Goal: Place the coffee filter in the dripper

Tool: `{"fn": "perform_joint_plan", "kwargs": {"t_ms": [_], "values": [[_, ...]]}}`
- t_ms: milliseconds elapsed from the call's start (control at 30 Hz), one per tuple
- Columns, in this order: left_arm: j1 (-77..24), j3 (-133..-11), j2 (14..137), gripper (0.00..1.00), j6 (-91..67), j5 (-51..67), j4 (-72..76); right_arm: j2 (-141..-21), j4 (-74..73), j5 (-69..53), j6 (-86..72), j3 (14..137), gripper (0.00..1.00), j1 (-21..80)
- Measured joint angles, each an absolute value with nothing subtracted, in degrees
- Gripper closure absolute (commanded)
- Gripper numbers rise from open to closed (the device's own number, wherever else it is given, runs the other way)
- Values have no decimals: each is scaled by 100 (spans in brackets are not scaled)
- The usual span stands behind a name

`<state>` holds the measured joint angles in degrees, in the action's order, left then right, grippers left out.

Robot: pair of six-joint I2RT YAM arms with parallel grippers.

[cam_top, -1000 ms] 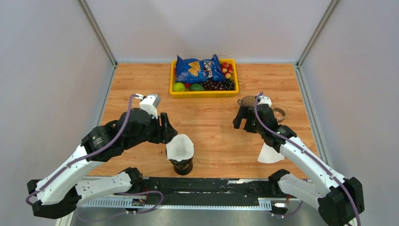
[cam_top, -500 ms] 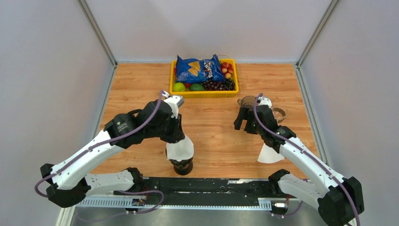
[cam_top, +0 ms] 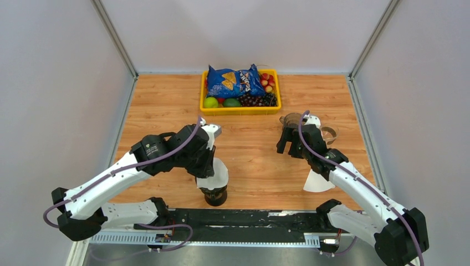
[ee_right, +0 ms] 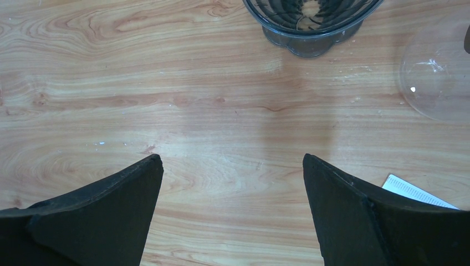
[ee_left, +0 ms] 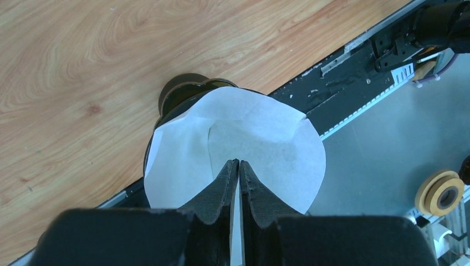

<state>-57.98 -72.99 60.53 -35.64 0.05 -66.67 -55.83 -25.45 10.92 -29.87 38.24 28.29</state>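
Left tool point(ee_left: 239, 164), closed, is empty above the white filter point(ee_left: 266, 144) in the dark dripper point(ee_left: 180, 91), at 6 o'clock on the table point(cam_top: 166, 94). Right tool point(ee_right: 233, 166) gapes wide, empty, toward 3 o'clock.

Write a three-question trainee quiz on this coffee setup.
1. True or false: the right gripper is open and holds nothing.
2. What is the left gripper above? A) chips bag B) white coffee filter C) glass jug
3. Fill in (near/far): the yellow tray lies at the ____ end of the table.

Key: 1 true; 2 B; 3 far.
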Motion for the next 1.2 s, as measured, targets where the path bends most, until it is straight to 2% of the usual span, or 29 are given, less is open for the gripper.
{"fn": "perform_joint_plan", "kwargs": {"t_ms": [433, 1200], "values": [[-5817, -7216, 6484, 87, -3583, 156, -6670, -5583, -2545, 1142, -2987, 3747, 0, 2808], [-5843, -6639, 6495, 87, -3583, 272, -6427, -5583, -2543, 1149, -2987, 3741, 0, 2803]]}}
